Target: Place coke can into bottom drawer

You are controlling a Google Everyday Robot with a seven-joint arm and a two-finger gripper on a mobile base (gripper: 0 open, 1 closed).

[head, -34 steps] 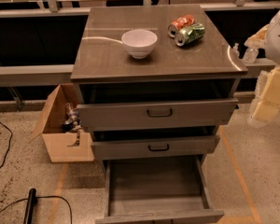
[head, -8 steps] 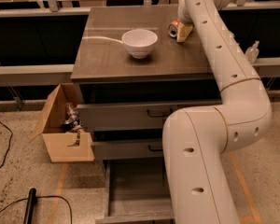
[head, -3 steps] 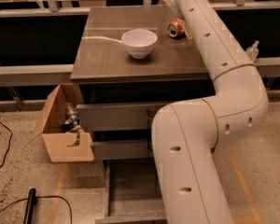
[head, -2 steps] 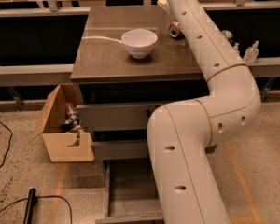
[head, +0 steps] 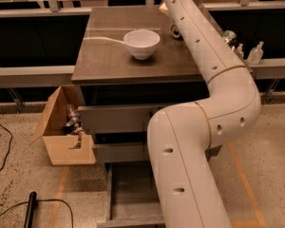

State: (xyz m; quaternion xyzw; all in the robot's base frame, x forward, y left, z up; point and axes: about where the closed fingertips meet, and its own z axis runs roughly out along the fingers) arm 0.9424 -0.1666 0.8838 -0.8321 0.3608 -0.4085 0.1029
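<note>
Over the cabinet top, the white arm reaches to the back edge; the gripper is out of sight.

At far left an open cardboard box sits on the floor, touching the cabinet's side. Next comes a white bowl, upright near the middle of the top. Below it, the bottom drawer is pulled out, and the part of its grey floor that shows is bare. The two upper drawers are pushed in. The coke can shows only as a small round end at the arm's left edge, lying on the top behind and to the right of the bowl. The arm rises from the lower middle, bends at the right and leaves at the upper edge. The gripper lies past that edge or behind the arm, so its grip cannot be told. Two clear bottles stand on the ledge at far right.
</note>
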